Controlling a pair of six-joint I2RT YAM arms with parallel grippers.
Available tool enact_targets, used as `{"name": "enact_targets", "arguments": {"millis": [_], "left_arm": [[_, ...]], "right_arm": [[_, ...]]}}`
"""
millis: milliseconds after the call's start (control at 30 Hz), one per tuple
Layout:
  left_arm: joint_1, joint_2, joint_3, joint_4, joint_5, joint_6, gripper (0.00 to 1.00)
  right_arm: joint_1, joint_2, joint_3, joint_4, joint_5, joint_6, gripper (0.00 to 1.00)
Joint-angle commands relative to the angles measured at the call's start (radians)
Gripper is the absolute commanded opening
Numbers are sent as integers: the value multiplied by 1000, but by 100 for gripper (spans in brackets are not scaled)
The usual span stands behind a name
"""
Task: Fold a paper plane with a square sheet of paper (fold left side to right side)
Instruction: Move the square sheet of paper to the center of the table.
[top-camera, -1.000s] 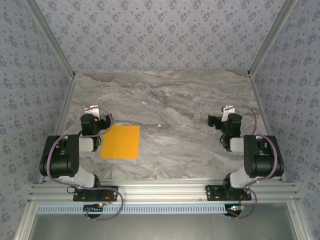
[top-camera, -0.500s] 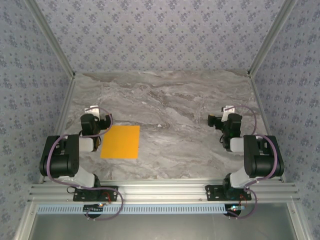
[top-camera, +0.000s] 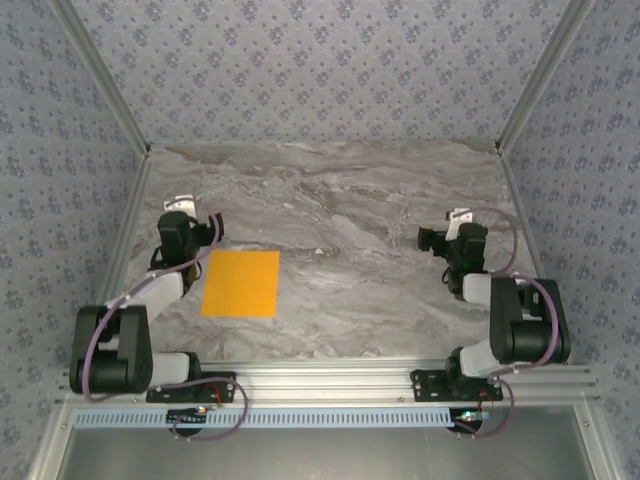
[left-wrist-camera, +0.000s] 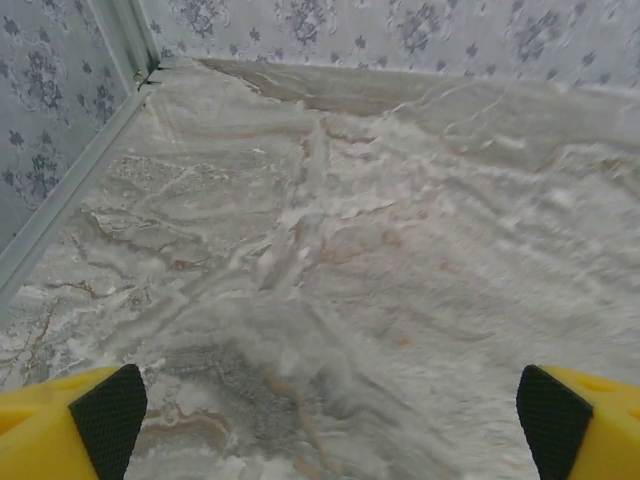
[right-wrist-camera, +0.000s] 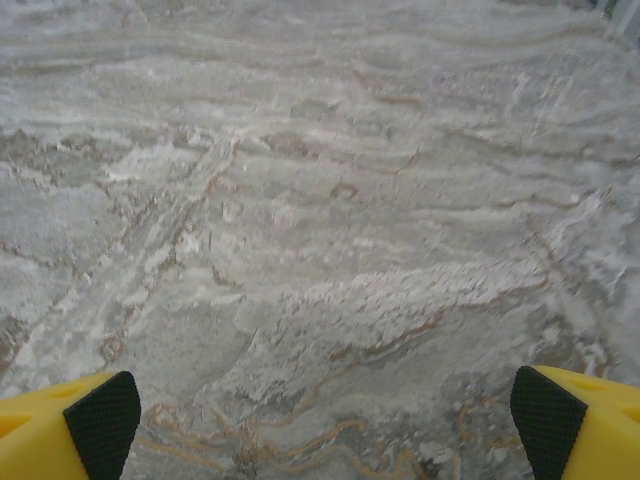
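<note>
The left pincer, spread wide, sits just left of the flat, matte orange-yellow square sheet of paper, lower left on the veined grey marble worktop; its arm has since risen higher. The right pincer, mid-right, is equally wide.

Black-white arms, purple cables, yellow fingers, black pads.

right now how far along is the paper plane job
Done: nothing yet; the square sheet of paper lies flat and unfolded on the table. In hand: nothing; the left arm reaches beside the sheet's left edge, the right arm stands well apart, both with jaws open and empty. Left: the left-to-right fold and every fold after it.
</note>
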Motion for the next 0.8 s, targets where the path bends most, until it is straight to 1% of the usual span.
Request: {"name": "enact_targets", "arguments": {"millis": [0,33,67,100,167,233,333,433,567,767], "left_arm": [[-13,-60,119,-361,-30,-212,98],[-20,-60,147,-448,-11,-284,98],[-28,-57,172,-525,9,-325,98],[-42,-53,202,-603,35,-345,98],[-96,-46,239,-730,39,-380,98],[-155,-41,246,-794,47,-403,98],[-263,-9,251,-866,37,-445,98],[-341,36,251,-920,-6,-505,98],[-398,94,247,-960,-24,-555,98],[-437,174,233,-957,-18,-564,98]], "right_arm": [[-6,-149,63,-200,12,37,100],[-1,-197,76,-275,14,47,100],[5,-246,90,-343,17,57,100],[14,-294,105,-415,22,71,100],[41,-383,132,-573,16,94,100],[79,-453,144,-681,6,102,100],[152,-539,147,-807,24,118,100],[211,-592,140,-873,53,143,100],[267,-605,133,-898,106,156,100],[307,-603,134,-883,154,161,100]]}}
